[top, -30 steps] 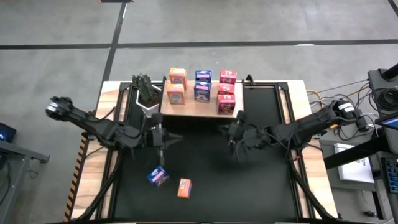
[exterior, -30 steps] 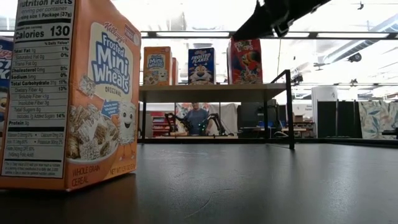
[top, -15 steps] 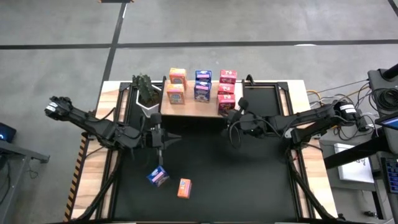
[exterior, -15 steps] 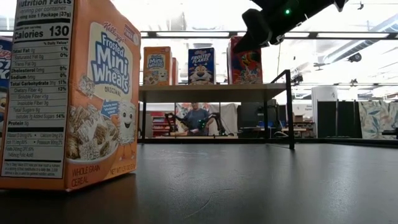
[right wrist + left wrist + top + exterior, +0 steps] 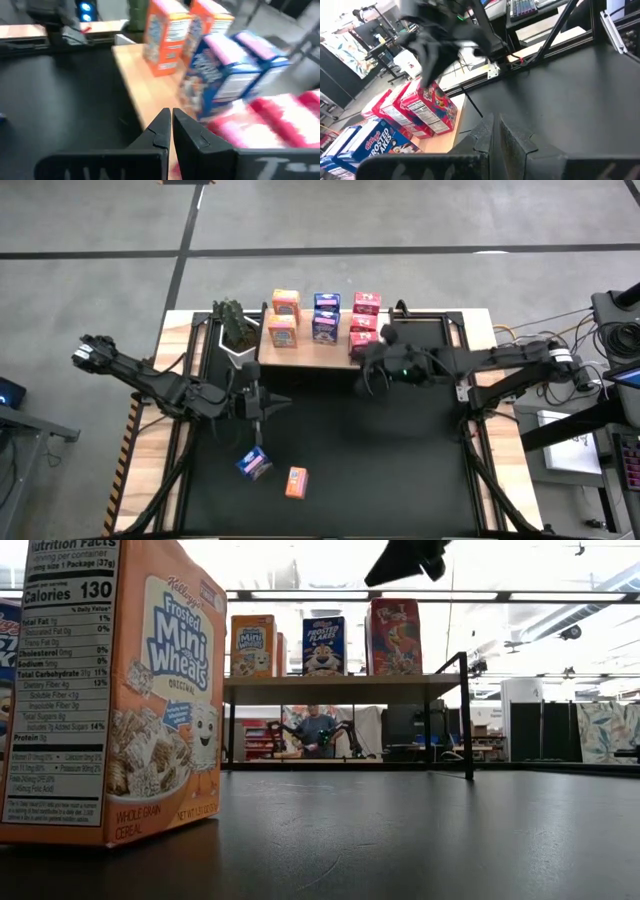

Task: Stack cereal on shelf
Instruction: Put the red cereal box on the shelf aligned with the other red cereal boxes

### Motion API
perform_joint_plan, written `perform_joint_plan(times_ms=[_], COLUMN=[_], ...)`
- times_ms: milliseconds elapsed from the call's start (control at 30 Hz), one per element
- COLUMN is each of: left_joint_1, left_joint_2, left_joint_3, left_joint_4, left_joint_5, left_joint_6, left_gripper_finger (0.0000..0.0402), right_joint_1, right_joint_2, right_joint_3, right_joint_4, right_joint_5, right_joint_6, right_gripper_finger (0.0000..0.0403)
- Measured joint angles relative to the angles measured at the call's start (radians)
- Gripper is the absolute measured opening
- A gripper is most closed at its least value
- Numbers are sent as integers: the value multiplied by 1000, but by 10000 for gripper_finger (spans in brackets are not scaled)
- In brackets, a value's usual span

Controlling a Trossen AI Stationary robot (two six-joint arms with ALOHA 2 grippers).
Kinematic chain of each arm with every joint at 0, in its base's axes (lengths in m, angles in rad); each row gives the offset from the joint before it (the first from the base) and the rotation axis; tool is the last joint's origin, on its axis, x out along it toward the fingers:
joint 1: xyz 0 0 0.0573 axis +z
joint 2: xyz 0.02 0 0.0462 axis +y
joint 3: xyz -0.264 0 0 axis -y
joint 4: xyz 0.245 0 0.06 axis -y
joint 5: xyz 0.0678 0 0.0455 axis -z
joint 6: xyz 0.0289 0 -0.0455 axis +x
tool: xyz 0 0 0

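Right claw [image 5: 368,370] has moved from mid-table up to the shelf's [image 5: 335,359] near right edge by the pink-red boxes [image 5: 363,332]; fingers closed, empty. Likely nudging that row straight. Left claw [image 5: 258,408] unchanged, closed, empty, above blue box [image 5: 253,463] and orange box [image 5: 296,481] lying near on the table [image 5: 400,470]. Room on the shelf's near edge.

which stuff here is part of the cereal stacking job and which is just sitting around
Part of the job:
- wooden shelf
- seven cereal boxes on it, e.g. pink-red box
- blue box on the mat
- orange box on the mat
- right tool, left tool, both shut and empty

Just lying about:
- potted plant
- black mat
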Motion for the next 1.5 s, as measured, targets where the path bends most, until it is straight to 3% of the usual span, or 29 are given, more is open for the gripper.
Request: perform_joint_plan(times_ms=[233, 400, 667, 1500], left_joint_1=[0, 1, 2, 19], left_joint_2=[-10, -27, -58, -138], left_joint_3=[-60, -80, -96, -142], left_joint_4=[31, 49, 46, 46], left_joint_5=[0, 0, 0, 0], left_joint_6=[15, 30, 54, 55], left_gripper_finger=[11, 11, 11, 11], right_joint_1=[-117, -245, -420, -446], right_joint_2=[60, 100, 144, 148], right_joint_3=[258, 361, 371, 371], right_joint_4=[-285, -366, -391, -441], right_joint_5=[-38, -207, -442, -439], right_joint_6=[-47, -105, -199, -325], right_gripper_finger=[9, 9, 8, 8])
